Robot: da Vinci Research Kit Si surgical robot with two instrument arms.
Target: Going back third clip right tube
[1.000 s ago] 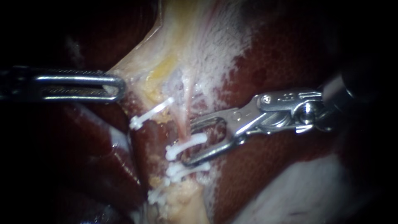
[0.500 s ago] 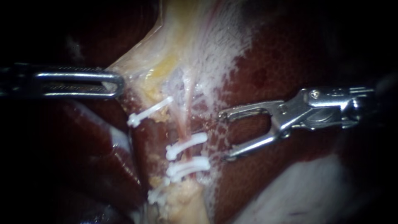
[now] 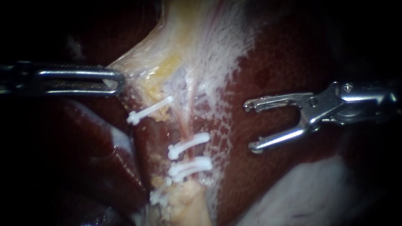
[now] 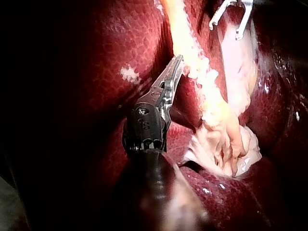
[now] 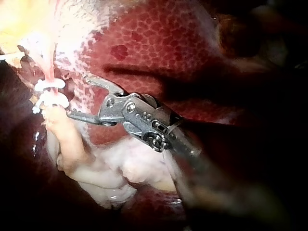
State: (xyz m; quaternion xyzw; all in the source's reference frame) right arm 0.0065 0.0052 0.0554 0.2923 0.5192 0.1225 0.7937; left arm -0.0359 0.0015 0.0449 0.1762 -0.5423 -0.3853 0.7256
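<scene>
Handling: right tube [image 3: 186, 125] is judged soft, slippery, easily torn; no hold is advised near its clips [image 3: 188, 144].
Right instrument [image 3: 251, 125]: jaws are held apart, empty, well right of tube.
Left instrument [image 3: 117, 81]: jaws are clamped on pale tissue [image 3: 140, 60], left of tube.

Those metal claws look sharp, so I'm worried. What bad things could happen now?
The right instrument has open jaws hanging near the liver; their tips might scratch it. The left instrument grips the pale tissue stretched tight; a harder pull might tear it or tug the white clips on the thin tube.
</scene>
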